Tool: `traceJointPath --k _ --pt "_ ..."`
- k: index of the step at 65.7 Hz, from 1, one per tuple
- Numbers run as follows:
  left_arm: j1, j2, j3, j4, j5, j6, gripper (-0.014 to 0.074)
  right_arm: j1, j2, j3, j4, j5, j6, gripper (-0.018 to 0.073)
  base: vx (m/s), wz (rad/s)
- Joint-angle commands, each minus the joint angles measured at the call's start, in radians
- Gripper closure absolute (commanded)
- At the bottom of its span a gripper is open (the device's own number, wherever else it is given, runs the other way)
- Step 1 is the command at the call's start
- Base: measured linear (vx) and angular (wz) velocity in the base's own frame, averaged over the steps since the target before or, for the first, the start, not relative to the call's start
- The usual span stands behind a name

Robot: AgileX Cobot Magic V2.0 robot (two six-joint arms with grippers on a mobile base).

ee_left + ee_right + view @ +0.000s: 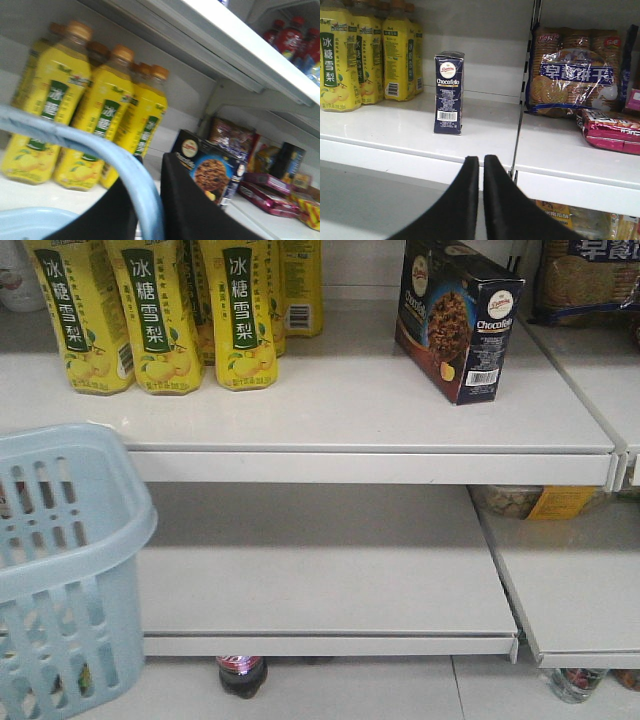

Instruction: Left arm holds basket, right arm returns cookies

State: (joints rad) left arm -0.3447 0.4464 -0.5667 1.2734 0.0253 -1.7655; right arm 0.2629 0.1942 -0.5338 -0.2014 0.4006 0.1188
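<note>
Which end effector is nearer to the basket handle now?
Left. The left end effector is closed on the basket handle; the right end effector faces the Chocofello box, empty.

White shelf [350, 410]: cookies [455, 320], yellow bottles [165, 315].

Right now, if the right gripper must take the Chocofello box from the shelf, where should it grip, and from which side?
Probably across the narrow barcode side of the Chocofello box, at mid-height, coming straight from the shelf front. It stands upright, apart from the yellow bottles, narrow side facing the right gripper, whose jaws are nearly together and must open first.
</note>
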Motion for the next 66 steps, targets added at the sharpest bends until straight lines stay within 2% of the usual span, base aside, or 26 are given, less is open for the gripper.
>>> traceJointPath --k 1,20,28,48,66 --pt "0.052 -0.029 0.022 0.043 0.063 0.053 0.0594 -0.004 0.012 -0.024 -0.008 -0.067 -0.007 0.057 0.0 0.0" --pt "0.231 -0.138 0.17 0.031 -0.103 0.039 0.0594 -0.004 0.012 -0.024 -0.008 -0.067 -0.007 0.057 0.0 0.0" --pt "0.28 -0.182 0.228 0.032 -0.144 -0.008 0.0594 -0.004 0.012 -0.024 -0.008 -0.067 -0.007 0.057 0.0 0.0" --pt "0.337 -0.32 0.353 0.035 -0.177 -0.01 0.0594 -0.004 0.012 -0.024 -0.008 -0.067 -0.007 0.057 0.0 0.0" --pt "0.338 -0.472 0.453 0.037 -0.144 -0.007 0.0594 -0.004 0.012 -0.024 -0.008 -0.067 -0.007 0.057 0.0 0.0"
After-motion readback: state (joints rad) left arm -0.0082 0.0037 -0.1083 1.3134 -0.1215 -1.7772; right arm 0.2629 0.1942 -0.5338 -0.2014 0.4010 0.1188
